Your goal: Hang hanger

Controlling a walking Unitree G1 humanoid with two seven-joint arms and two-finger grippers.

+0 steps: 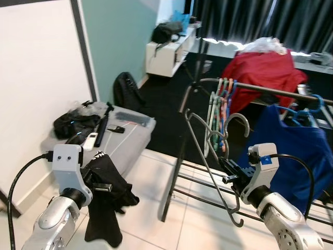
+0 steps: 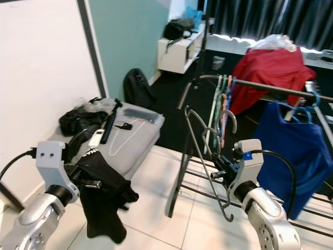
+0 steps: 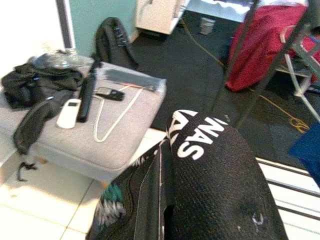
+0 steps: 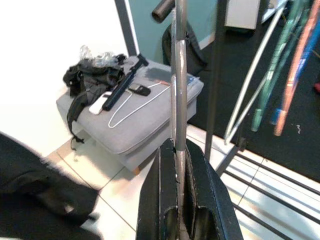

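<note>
Hanger, grey, sat pinched in the right gripper, its hook raised just below the clothes rack rail, beside coloured hangers. The left gripper was clamped on a black garment above the tiled floor, near a grey ottoman.

My left gripper is raised at my left, fingers clamped on black cloth. My right gripper is raised at my right, pinching a grey hanger.
</note>
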